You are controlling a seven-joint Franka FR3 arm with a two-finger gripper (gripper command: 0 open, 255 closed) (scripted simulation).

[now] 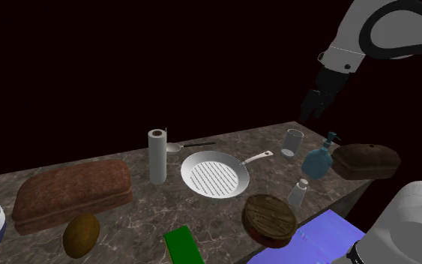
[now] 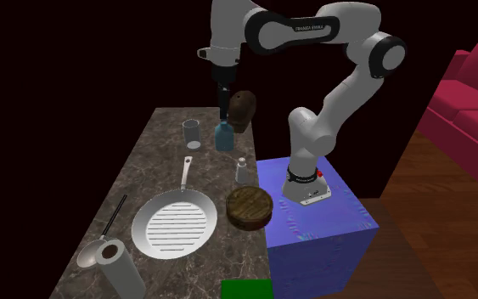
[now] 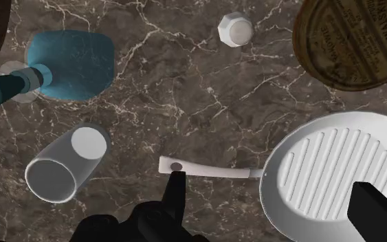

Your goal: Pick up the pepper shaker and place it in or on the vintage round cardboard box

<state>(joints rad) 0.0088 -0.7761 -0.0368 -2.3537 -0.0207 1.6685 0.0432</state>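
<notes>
Marble countertop (image 1: 246, 142) bears pepper shaker (image 1: 297, 193); black area (image 1: 89, 60), red sofa (image 2: 470, 102) beyond.

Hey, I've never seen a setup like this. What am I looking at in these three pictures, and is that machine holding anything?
It is a white robot arm mounted on a blue box beside a marble table. One picture looks from beside its stand, one from another side, and one from a camera on the hand, looking down. On the table are a ridged pan, a glass, a blue bottle, a small pepper shaker and a round brown box. The two black fingers stand apart above the table and hold nothing.
</notes>
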